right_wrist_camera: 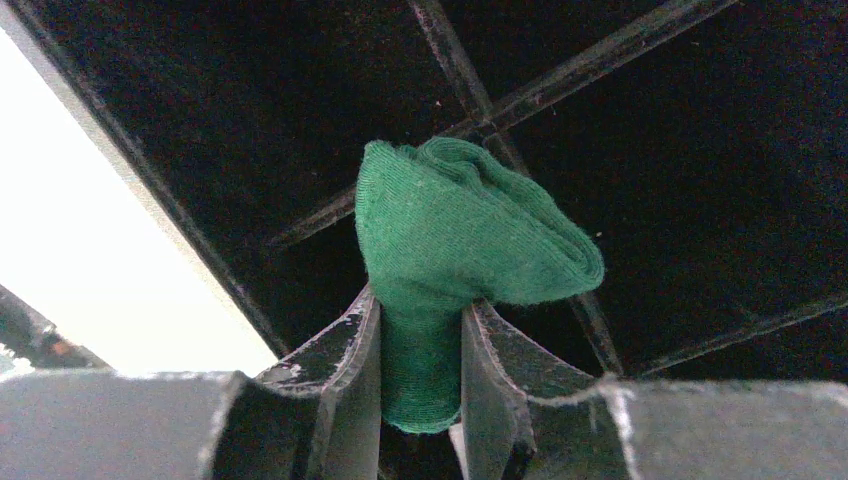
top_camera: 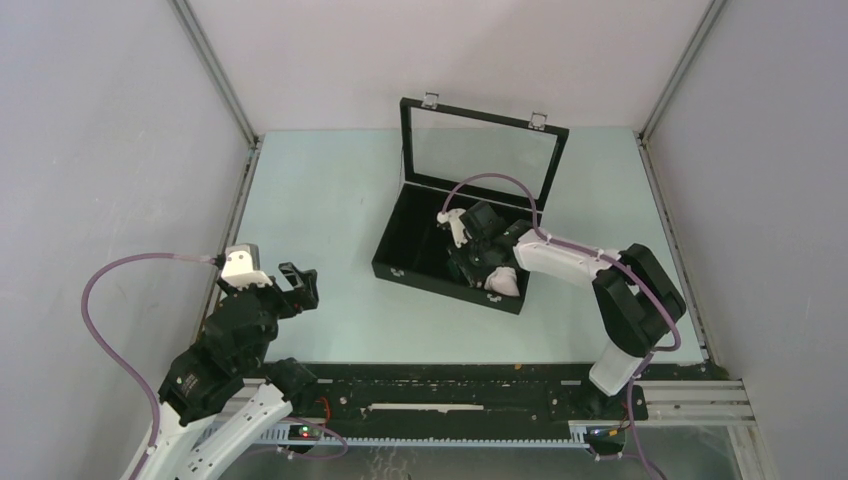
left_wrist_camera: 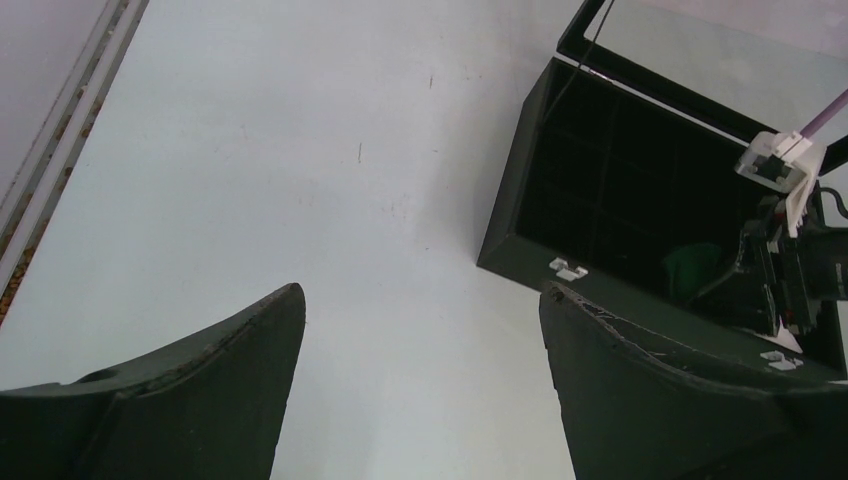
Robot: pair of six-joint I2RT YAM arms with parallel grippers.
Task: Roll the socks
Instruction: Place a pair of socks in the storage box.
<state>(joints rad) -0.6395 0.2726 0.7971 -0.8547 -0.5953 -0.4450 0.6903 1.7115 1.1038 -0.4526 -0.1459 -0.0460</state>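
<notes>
Finding 1, tool state. The right gripper [right_wrist_camera: 420, 320] is closed narrow on the green sock [right_wrist_camera: 470, 230]. Its jaws pinch the tail of the bundle and the rolled head bulges out past the fingertips. The left gripper [left_wrist_camera: 420, 380] stands wide and holds nothing.

Finding 2, location. We place the green sock inside the open black box [top_camera: 430, 284], lifted off its floor, toward the box's near right corner. The lid [top_camera: 485, 150] stands upright behind it. A white piece of cloth [top_camera: 503, 283] lies at that same corner under the right arm. We judge it to be the white sock, though no stripes can be made out.

Finding 3, governing relation. The bundle's long axis runs in line with the right gripper's fingers, head forward. In the right wrist view, the head sits over a crossing of the dividers [right_wrist_camera: 600, 65], not squarely over one compartment. We judge that any set-down needs a shift to one side of that crossing first. We cannot tell how close the bundle hangs to the dividers.

Finding 4, reach. The right arm is on the work. The left gripper hovers over the near left corner of the worktop [top_camera: 330, 200], well apart from the box, with bare surface between them.
</notes>
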